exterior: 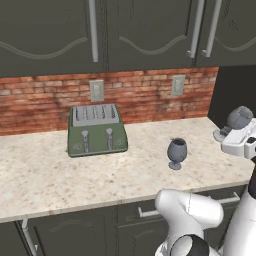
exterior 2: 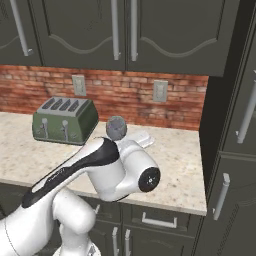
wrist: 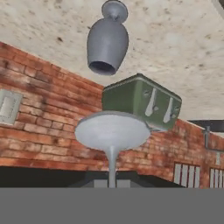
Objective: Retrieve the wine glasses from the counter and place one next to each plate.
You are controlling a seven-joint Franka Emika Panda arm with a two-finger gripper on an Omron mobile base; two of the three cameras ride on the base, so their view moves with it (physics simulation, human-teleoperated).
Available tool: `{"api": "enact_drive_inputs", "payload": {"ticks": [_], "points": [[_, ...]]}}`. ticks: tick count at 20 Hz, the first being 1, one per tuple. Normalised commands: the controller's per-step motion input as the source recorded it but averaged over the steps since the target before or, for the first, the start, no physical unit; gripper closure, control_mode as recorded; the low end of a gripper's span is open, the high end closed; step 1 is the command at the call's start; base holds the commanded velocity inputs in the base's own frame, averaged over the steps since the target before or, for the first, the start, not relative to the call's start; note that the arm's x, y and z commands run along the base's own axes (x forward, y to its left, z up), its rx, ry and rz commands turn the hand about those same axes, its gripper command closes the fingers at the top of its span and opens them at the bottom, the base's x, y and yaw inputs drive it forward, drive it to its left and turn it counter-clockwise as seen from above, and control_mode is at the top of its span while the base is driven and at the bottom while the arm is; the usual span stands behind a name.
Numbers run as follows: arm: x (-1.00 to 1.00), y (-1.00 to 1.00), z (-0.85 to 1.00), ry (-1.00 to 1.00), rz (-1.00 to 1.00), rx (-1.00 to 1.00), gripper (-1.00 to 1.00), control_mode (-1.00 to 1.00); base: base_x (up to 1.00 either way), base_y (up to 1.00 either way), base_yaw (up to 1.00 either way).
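Pincer pressed together on the stem of a raised wine glass.

The gripper (exterior: pixel 226 134) pinches the thin stem of a translucent grey-blue held glass (exterior: pixel 239 117), lifted clear of the counter (exterior: pixel 45 175) at its right end; in the hand view its round foot (wrist: pixel 112 130) spreads wide and smooth, nearest the camera. The second glass (exterior: pixel 176 152), darker with a rounded bowl, stands upright on the beige speckled stone, well apart. Further left sits a boxy green toaster (exterior: pixel 96 130) with silver slots, against the rough red brick wall (exterior: pixel 45 105).
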Motion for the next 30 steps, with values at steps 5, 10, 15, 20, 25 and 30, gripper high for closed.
{"api": "enact_drive_inputs", "payload": {"ticks": [5,10,15,20,25,30], "points": [[-0.16,0.72,0.39,-0.06,0.04,-0.07,1.0,-1.0,0.0,0.0,0.0],[-0.47,0.68,0.37,-0.09,0.03,-0.04,1.0,-1.0,0.0,0.0,0.0],[0.0,0.0,0.0,0.0,0.0,0.0,1.0,1.0,-0.61,0.24,0.01],[0.0,0.0,0.0,0.0,0.0,0.0,1.0,1.0,-0.81,0.11,0.12],[0.0,0.0,0.0,0.0,0.0,0.0,1.0,1.0,-0.77,0.03,-0.43],[0.0,0.0,0.0,0.0,0.0,0.0,1.0,1.0,0.0,0.0,-1.0]]}}
